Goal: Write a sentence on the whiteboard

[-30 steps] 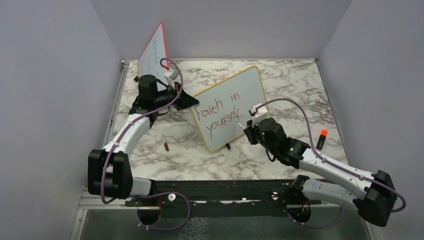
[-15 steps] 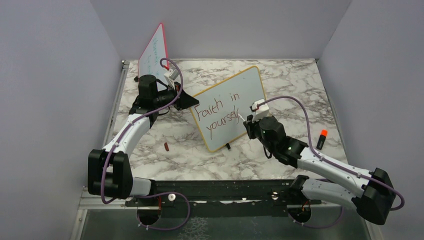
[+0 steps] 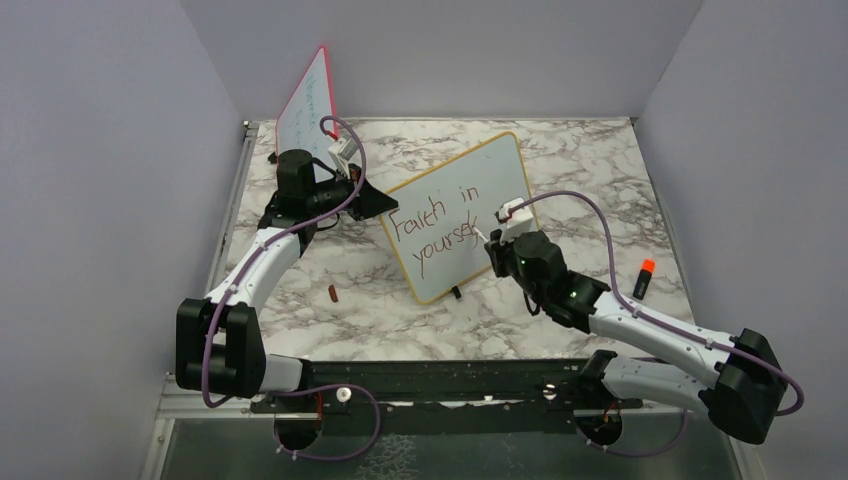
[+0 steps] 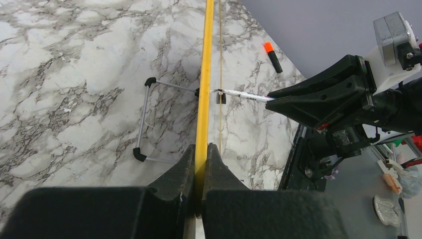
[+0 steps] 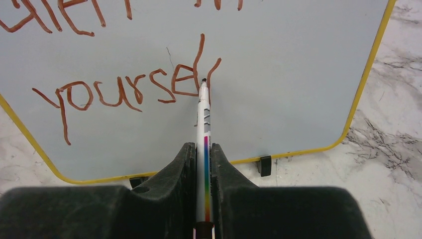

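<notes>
The whiteboard point(image 3: 497, 180), white with a yellow frame, stands tilted in the middle of the table. On it the sentence point(image 3: 435, 228) reads "Faith in" and "yoursel" in dark red, plus a fresh stroke. My left gripper point(image 3: 377, 203) is shut on the board's left edge; the left wrist view shows the yellow frame point(image 4: 203, 89) edge-on between the fingers point(image 4: 179, 167). My right gripper point(image 5: 203, 149) is shut on a white marker point(image 5: 202, 112). Its tip touches the board at the last red stroke of "yoursel" point(image 5: 124, 89).
A red-framed board point(image 3: 307, 105) with faint writing leans at the back left. A black marker with an orange end point(image 3: 643, 277) lies at the right. A small red cap point(image 3: 332, 293) lies left of the board. A wire stand point(image 4: 147, 119) props the whiteboard behind.
My right gripper has shifted a little up along the board with the marker, adding a stroke after "yoursel". The left arm has not moved.
</notes>
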### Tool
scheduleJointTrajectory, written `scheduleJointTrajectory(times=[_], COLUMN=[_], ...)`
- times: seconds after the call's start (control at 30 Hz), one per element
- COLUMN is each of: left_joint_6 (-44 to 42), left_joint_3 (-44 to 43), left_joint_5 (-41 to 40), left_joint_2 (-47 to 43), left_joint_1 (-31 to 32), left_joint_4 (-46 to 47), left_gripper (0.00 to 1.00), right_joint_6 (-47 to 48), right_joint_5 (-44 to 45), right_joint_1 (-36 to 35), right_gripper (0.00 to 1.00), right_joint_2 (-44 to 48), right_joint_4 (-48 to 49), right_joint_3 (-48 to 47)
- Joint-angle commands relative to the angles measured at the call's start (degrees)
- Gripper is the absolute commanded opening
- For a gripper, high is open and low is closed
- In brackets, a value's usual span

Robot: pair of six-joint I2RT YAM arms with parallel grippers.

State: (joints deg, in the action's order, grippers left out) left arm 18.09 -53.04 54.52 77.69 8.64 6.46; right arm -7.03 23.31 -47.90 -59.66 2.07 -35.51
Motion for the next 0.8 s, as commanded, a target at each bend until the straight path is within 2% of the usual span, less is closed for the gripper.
scheduleJointTrajectory(times=[0.0, 0.6, 0.77], left_joint_6=[-3.94, -4.76, -5.56], left_joint_3=[0.68, 0.17, -0.43], left_joint_5=[-2.84, -3.56, -4.17], left_joint_2=[1.85, 1.82, 1.98], left_joint_1=[1.11, 1.11, 1.02], left_joint_4=[-5.93, -6.37, -8.90], left_gripper=[0.00, 0.00, 0.00], right_joint_6=[0.61, 0.05, -0.64], right_joint_5=[3.10, 2.34, 3.58], right_joint_1=[1.28, 1.77, 1.76], right_gripper=[0.01, 0.01, 0.01], right_joint_2=[-1.07, 3.34, 4.60], right_joint_4=[2.08, 1.15, 0.64], right_joint_3=[-0.44, 0.13, 0.82])
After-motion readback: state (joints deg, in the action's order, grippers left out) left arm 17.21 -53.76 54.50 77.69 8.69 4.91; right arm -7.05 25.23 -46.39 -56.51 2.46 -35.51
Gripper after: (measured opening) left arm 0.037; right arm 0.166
